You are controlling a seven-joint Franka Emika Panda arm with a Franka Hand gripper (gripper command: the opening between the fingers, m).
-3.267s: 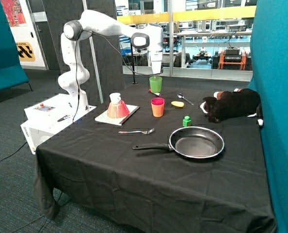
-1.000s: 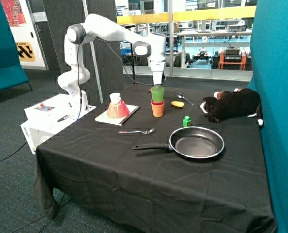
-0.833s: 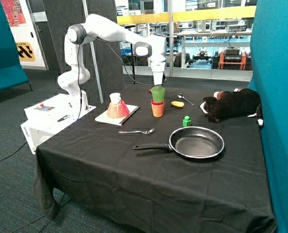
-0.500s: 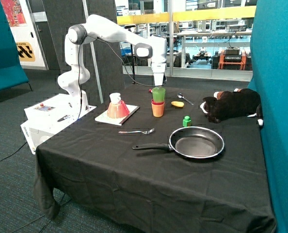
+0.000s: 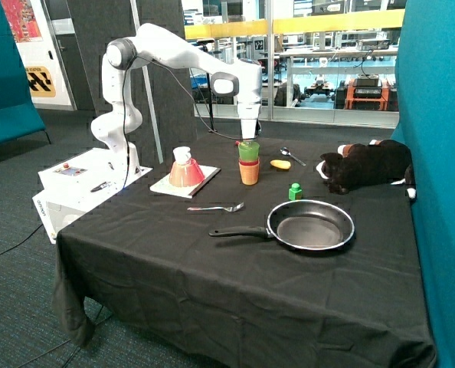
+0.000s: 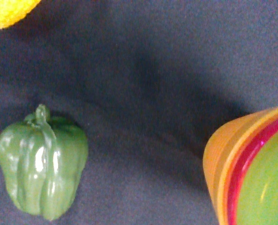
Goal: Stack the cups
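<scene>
The cups stand as one stack near the middle of the black table. The green cup (image 5: 249, 151) sits in the magenta-pink cup (image 5: 249, 162), which sits in the yellow-orange cup (image 5: 249, 175). My gripper (image 5: 248, 139) points straight down onto the green cup's rim and looks shut on it. In the wrist view the green cup (image 6: 265, 187), the pink rim (image 6: 244, 161) and the yellow-orange cup (image 6: 218, 154) fill one corner, and no fingers show.
A small green toy pepper (image 6: 41, 161) and a yellow item (image 5: 280, 164) lie close to the stack. A salmon cone (image 5: 185, 170) stands on a white board (image 5: 171, 186). A fork (image 5: 216, 208), a black pan (image 5: 310, 225), a spoon (image 5: 292, 156) and a plush toy (image 5: 369, 165) lie around.
The green cup was carried from farther back over to the pink and yellow-orange pair. Over the last second it sank lower into the pink cup, with the gripper coming down.
</scene>
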